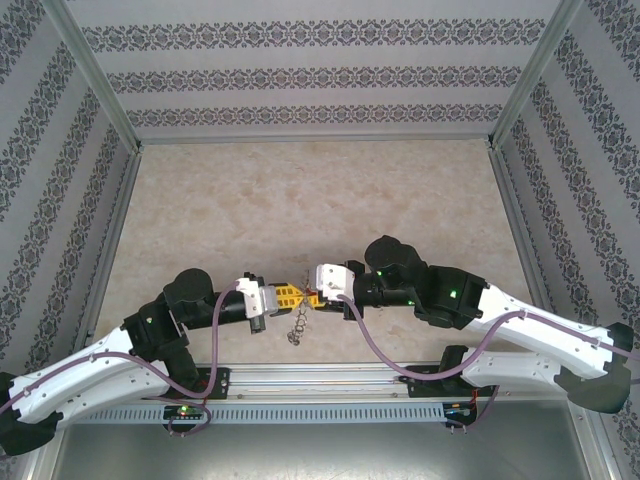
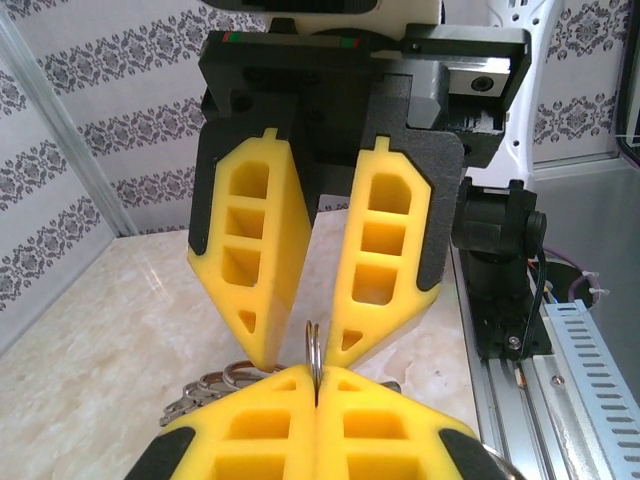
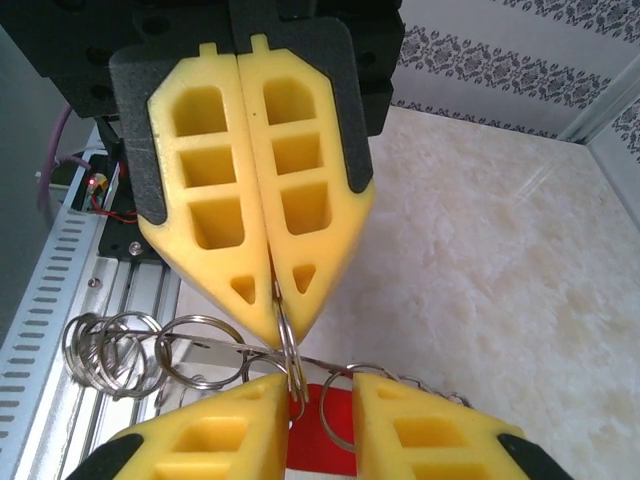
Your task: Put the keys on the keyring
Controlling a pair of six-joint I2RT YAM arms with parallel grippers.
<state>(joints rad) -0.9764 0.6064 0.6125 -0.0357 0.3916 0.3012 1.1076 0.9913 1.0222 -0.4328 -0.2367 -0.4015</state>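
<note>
Left gripper: I see jaws pressed together on the keyring, held edge-on | right gripper: jaws a narrow gap apart, red key showing in it, contact I cannot tell | wire loops dangling beside | both above tabletop near edge, middle

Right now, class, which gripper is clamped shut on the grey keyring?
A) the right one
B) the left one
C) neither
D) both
B: the left gripper has its yellow fingers pressed together on the keyring, while the right gripper has its fingers standing apart.
</note>
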